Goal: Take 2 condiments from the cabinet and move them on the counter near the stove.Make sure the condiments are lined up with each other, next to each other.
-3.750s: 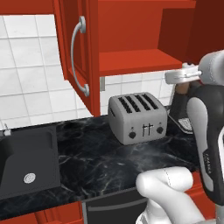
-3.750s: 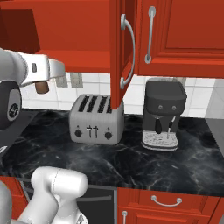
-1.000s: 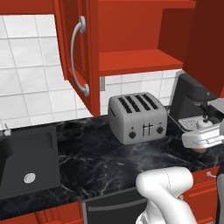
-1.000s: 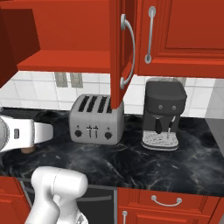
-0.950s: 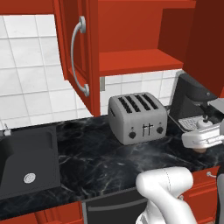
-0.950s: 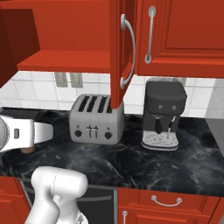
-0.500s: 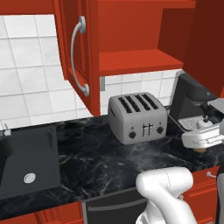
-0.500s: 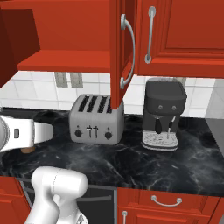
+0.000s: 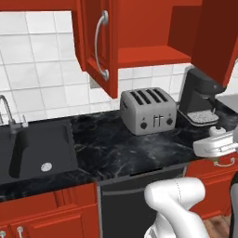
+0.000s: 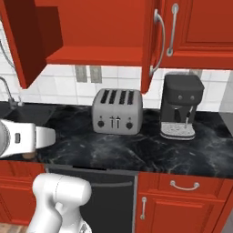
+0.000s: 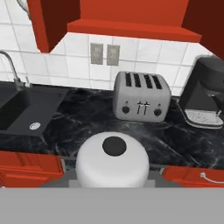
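My gripper (image 9: 218,156) hangs low at the right edge of the left base view, level with the front edge of the black counter (image 9: 109,148). It is shut on a small brown condiment (image 9: 218,161), which the white hand mostly hides. In the right base view the same hand sits at the far left, and the condiment (image 10: 29,156) peeks out under it. The red cabinet (image 9: 100,46) stands open above, its inner shelf (image 9: 148,56) showing. The stove is out of view.
A silver toaster (image 9: 148,111) sits mid-counter, with a black coffee machine (image 9: 200,95) to its right. On the left are the black sink (image 9: 39,148) and its faucet (image 9: 7,114). Red drawers and a dark appliance front (image 9: 123,197) run below the counter.
Since nearly four seconds ago the hand has come down from shelf height to counter height with the condiment. Over the last second my base has carried it back from the counter and towards the sink.
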